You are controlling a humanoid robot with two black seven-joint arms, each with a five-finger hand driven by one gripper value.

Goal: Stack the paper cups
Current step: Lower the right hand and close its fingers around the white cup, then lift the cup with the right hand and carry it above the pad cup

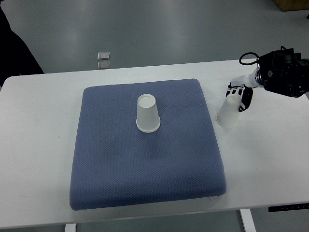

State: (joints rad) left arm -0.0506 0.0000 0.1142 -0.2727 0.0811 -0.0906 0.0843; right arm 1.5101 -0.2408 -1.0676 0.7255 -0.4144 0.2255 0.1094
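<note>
A white paper cup stands upside down near the middle of the blue cushion. A second white paper cup stands upside down on the white table, just right of the cushion. My right hand comes in from the right edge and its black-and-white fingers curl around the top of that second cup. The cup's rim still rests on the table. The left arm does not show.
The white table carries the cushion, with bare surface to the right and left. Two small square objects lie on the grey floor beyond the far edge. A dark shape fills the top left corner.
</note>
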